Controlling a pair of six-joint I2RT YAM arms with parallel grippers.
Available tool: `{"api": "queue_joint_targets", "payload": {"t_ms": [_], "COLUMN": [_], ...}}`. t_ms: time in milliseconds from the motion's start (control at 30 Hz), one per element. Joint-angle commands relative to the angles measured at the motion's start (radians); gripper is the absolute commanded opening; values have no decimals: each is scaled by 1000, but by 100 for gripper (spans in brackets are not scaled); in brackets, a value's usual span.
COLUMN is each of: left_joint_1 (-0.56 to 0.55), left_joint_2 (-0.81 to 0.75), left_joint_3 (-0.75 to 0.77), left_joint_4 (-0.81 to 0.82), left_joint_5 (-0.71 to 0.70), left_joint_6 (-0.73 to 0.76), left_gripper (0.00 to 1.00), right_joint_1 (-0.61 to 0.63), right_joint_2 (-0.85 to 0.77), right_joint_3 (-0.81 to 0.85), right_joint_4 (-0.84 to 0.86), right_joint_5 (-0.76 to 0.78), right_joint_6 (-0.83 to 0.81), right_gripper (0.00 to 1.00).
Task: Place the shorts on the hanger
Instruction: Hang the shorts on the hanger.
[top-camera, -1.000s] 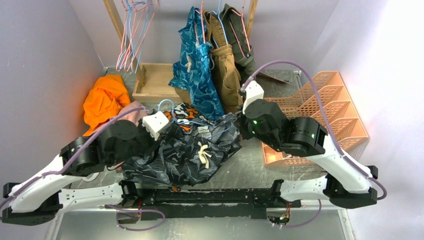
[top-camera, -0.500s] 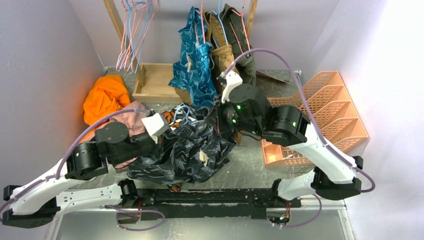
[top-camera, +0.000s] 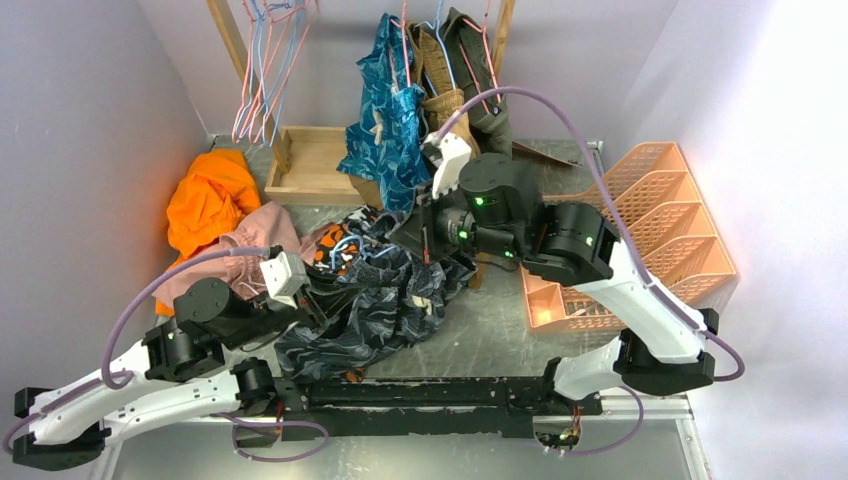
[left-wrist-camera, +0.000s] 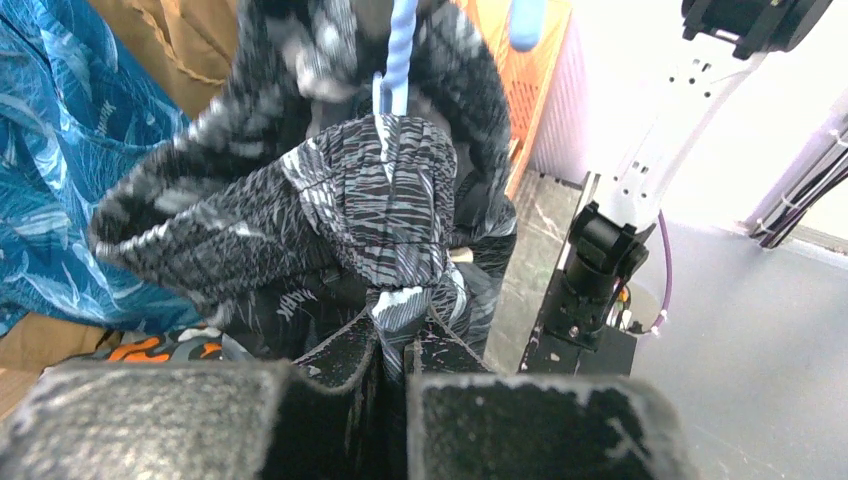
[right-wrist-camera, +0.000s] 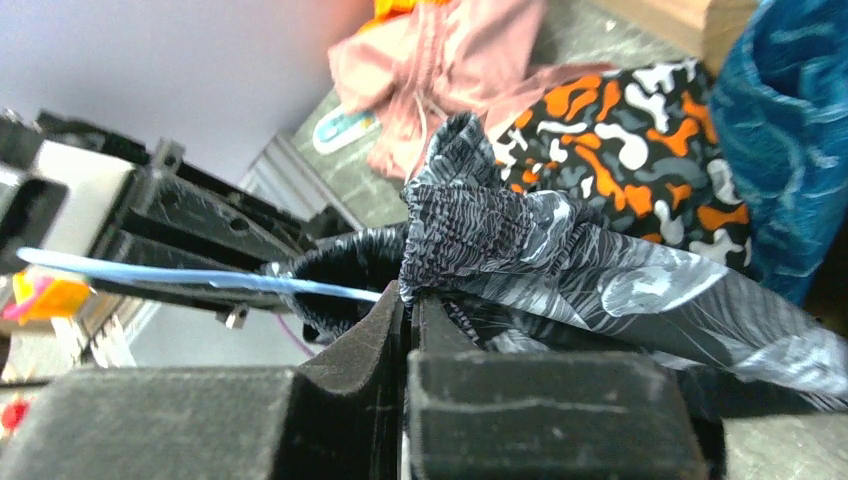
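- My left hand (left-wrist-camera: 395, 345) is clamped tight on the waistband of the shorts (left-wrist-camera: 330, 200).
- My right hand (right-wrist-camera: 410, 300) pinches that waistband too.
- The shorts hang bunched between both hands, left of the peach basket (top-camera: 650, 230).
- The hanger (right-wrist-camera: 200, 278) runs into the shorts' waist, also left of that basket.

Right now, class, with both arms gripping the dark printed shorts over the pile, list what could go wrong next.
1. Each set of jaws pinches only a small fold of the shorts; pulling apart may tug it free.
2. The light-blue hanger pokes into the shorts and seems unheld, so it could slide out.
3. The black-orange-white shorts lie against them and may get dragged.
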Motion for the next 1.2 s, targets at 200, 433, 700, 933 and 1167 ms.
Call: {"api": "queue_joint_targets", "payload": {"t_ms": [200,433,700,933,1167], "left_joint_1": [-2,-2,-2,-2,-2], "left_joint_2": [-54,-82,-125,-115,-66], "left_joint_3": [-103,-133,-102,-6,43], "left_joint_4": [342,372,270,90,45], "left_joint_5": [44,20,136,311,358], "left_joint_6": [5,6,-38,-50,-34], "left_gripper": [7,7,7,7,7], "right_joint_1": [1,1,2,2,2], "right_joint_2": [-15,-26,-275,-240,-147], "right_joint_3": [-65,38,-214,-210,-192], "right_joint_4": [10,-38,198,232,221], "right_joint_5": [-300,-408,-311,-476,-664], "right_joint_6": [-74,-164,-408,-506,-561], "right_gripper": [50,84,84,80,78]}}
